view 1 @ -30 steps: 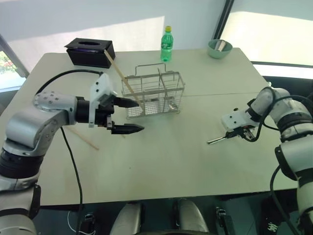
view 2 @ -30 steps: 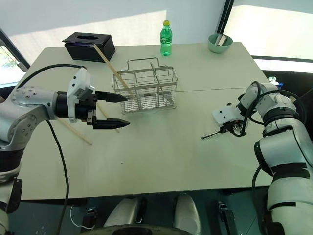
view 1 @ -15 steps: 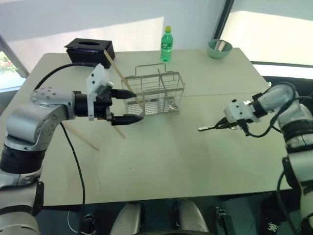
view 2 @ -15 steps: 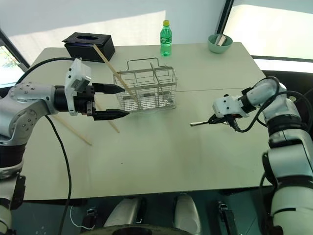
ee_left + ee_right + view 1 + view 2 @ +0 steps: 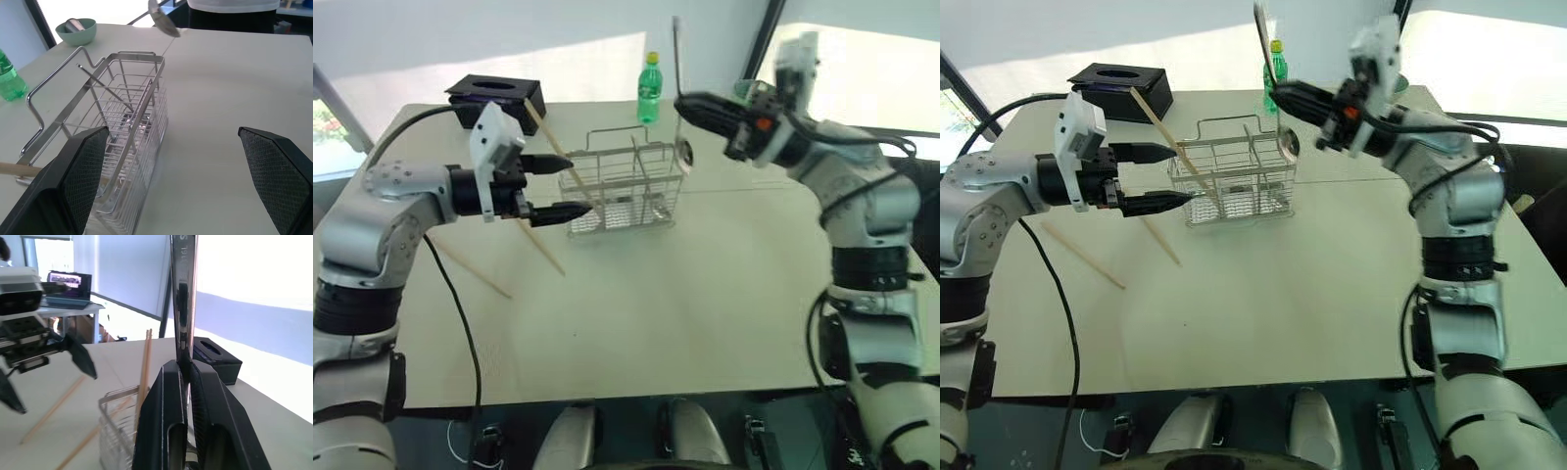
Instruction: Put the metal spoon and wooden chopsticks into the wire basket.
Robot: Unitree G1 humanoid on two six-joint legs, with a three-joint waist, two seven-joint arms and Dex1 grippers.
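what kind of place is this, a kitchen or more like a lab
Probably a lab or office test room, not a kitchen: a plain pale table set with a wire basket, a green bottle and a black box, beside big windows, with a desk and monitor behind.

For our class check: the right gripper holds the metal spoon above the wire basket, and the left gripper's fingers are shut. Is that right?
Not quite. The left gripper has its fingers open, as the left wrist view shows. The right gripper does hold the metal spoon above the wire basket.

Two head cameras look down over the worktop (image 5: 705, 294) from above. Each wrist camera sits close, sharing the wire basket (image 5: 122, 127).
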